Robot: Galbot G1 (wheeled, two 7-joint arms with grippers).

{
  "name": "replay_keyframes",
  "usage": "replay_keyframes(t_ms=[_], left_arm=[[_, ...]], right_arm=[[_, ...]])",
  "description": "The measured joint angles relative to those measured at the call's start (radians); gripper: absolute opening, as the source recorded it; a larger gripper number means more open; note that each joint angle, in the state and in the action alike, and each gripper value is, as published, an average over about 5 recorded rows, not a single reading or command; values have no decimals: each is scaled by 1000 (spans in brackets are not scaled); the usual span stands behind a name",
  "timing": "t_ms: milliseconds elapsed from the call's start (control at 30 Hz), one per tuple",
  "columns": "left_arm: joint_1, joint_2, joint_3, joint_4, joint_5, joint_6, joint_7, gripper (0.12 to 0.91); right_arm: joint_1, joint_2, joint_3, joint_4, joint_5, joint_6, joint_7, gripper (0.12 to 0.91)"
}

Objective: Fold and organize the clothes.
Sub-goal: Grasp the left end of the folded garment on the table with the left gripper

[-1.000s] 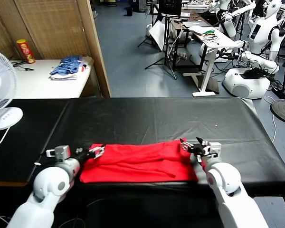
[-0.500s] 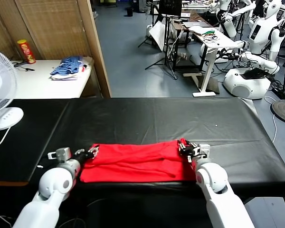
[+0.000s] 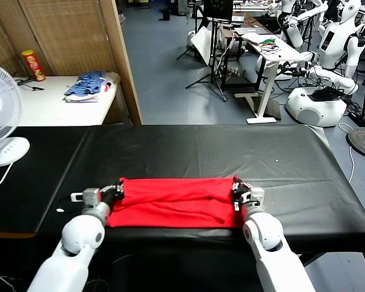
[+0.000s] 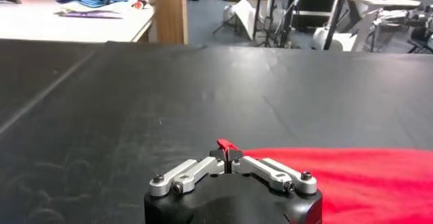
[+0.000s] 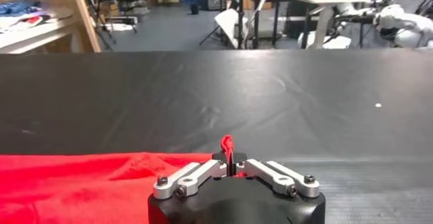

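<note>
Surface: black-covered table (image 3: 201,152), lab room behind | Item: red T-shirt (image 3: 173,204), folded band at near edge | Left gripper (image 3: 117,189): clamped tight, pinching the shirt's left edge | Right gripper (image 3: 236,192): clamped tight, pinching the right edge | Other: white fan (image 3: 0,115) at left; blue striped pile (image 3: 85,85) on the side table.

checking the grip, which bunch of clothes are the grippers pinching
The red shirt on the black table, pinched at its ends by left gripper and right gripper; the blue pile lies untouched on the white table.
</note>
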Motion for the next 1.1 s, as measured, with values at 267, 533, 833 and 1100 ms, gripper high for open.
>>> replay_keyframes(t_ms=[267, 533, 833, 1100], left_arm=[[1, 3, -2, -5, -1, -2, 23, 278], [26, 35, -30, -52, -39, 7, 23, 706], [171, 14, -90, -164, -93, 12, 22, 798], [243, -38, -103, -173, -45, 6, 22, 783]], right_arm=[[-40, -43, 24, 57, 48, 0, -87, 448], [-112, -89, 66, 183, 89, -6, -93, 786], [-178, -89, 79, 288, 120, -11, -95, 798], [-191, -89, 76, 326, 143, -16, -93, 798]])
